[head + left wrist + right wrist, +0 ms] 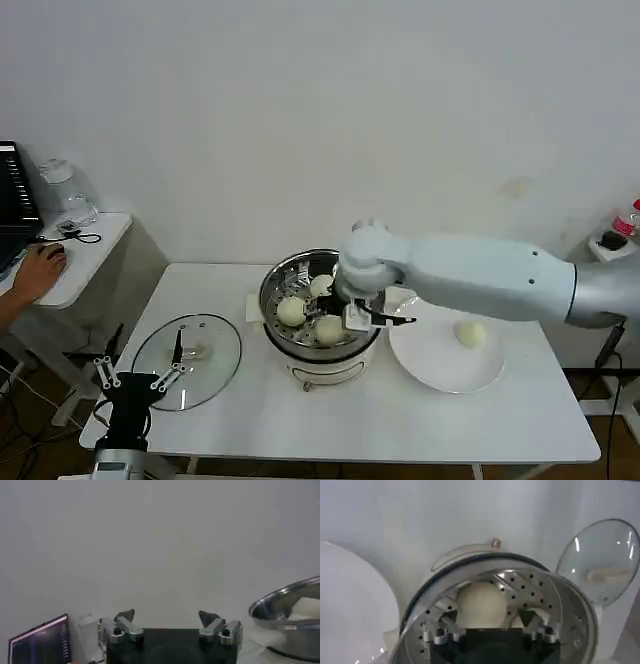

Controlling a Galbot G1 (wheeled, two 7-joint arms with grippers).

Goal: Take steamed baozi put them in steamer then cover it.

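The steel steamer (277,283) stands mid-table on its white base. Three baozi lie on its perforated tray (291,311) (321,285) (330,328). One more baozi (470,334) rests on the white plate (430,365) to the right. My right gripper (375,315) hangs open just inside the steamer's right side. In the right wrist view its fingers (447,625) stand wide on either side of a baozi (481,602) lying on the tray, with a gap on each side. The glass cover (186,360) lies flat on the table to the left. My left gripper (135,378) is parked open by the table's front left corner.
A side desk (85,255) with a laptop and a jar stands at the far left. A red-capped bottle (625,222) stands on a stand at the right edge. Bare table lies in front of the steamer.
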